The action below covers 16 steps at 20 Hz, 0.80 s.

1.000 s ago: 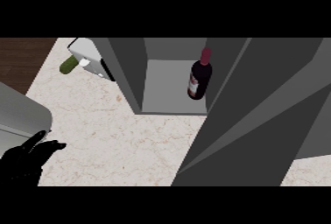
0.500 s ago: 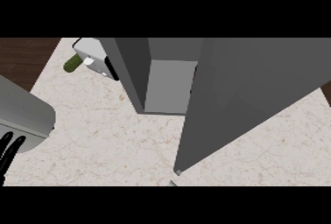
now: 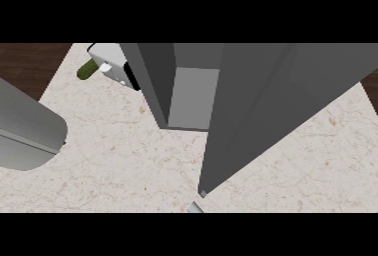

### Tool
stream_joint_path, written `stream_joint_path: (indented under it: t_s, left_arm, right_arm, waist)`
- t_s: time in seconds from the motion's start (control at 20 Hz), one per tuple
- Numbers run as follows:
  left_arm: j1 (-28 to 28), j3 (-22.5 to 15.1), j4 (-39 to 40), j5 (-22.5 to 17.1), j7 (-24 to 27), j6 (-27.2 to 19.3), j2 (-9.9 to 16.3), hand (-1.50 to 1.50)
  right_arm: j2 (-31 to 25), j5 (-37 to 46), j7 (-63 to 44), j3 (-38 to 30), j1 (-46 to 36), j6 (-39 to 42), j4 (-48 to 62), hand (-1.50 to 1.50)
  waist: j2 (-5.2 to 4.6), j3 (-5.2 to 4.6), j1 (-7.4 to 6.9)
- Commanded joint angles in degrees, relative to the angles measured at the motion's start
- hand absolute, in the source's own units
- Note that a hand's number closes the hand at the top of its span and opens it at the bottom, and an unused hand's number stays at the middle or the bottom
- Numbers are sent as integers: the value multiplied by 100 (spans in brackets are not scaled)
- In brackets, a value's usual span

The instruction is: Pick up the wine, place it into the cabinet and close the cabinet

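Observation:
The grey cabinet (image 3: 151, 75) stands at the back of the counter. Its door (image 3: 266, 115) is swung partly across the opening, leaving over half of the pale inside (image 3: 193, 95) showing. The wine bottle is hidden behind the door. A rounded object (image 3: 26, 130) fills the left edge as a large grey shape, and my left hand is out of the picture. A small grey sliver (image 3: 195, 207) pokes in at the lower edge below the door's corner. Neither hand shows.
Left of the cabinet, at the back, a green object (image 3: 87, 70) lies beside a grey and white item (image 3: 111, 62). The pale marble counter (image 3: 125, 165) spreads in front of the cabinet. Dark wood floor (image 3: 26, 65) lies beyond its left edge.
The door has swung further across the opening and now hides the wine bottle. My left hand has gone out of view, leaving only the grey object it was in front of.

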<state>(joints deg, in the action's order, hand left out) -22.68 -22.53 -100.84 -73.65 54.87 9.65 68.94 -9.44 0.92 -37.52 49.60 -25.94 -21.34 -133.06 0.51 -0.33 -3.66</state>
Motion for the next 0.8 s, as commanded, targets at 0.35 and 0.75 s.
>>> stream_joint_path:
  t_s: [0.35,0.75]
  left_arm:
    - [-450,700,638,-180,28,1079,321,-150]
    - [-722,1099,935,-56,-101,1581,235,-150]
  right_arm:
    - [932,-609,233,-1529,-2661,-634,2831,150]
    - [943,-1856,1278,-2547,-3587,736,4822,150]
  waist:
    - [-72,19,-78]
    - [-96,29,-39]
